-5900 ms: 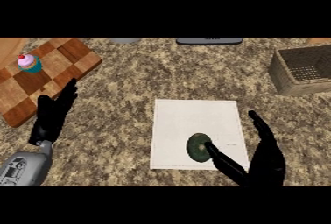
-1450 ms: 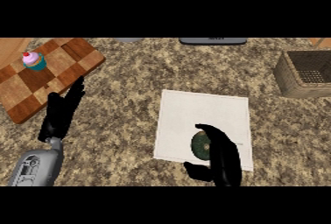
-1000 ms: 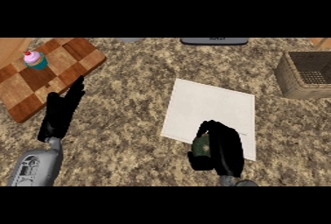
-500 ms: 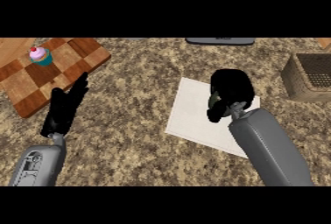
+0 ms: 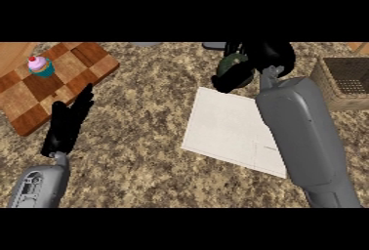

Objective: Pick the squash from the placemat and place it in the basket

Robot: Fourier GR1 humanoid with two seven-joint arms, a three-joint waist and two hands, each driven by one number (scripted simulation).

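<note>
Curling round the squash [image 5: 231, 62] above the placemat's [image 5: 231, 127] far edge, right hand [image 5: 263, 56] fingers closed.

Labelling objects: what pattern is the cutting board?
Brown and tan checkerboard, seen in the head view: cutting board.

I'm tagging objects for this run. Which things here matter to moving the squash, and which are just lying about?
Part of the job:
squash, held in the right hand
placemat
basket

Just lying about:
cupcake
checkered cutting board
left hand, resting open
</note>
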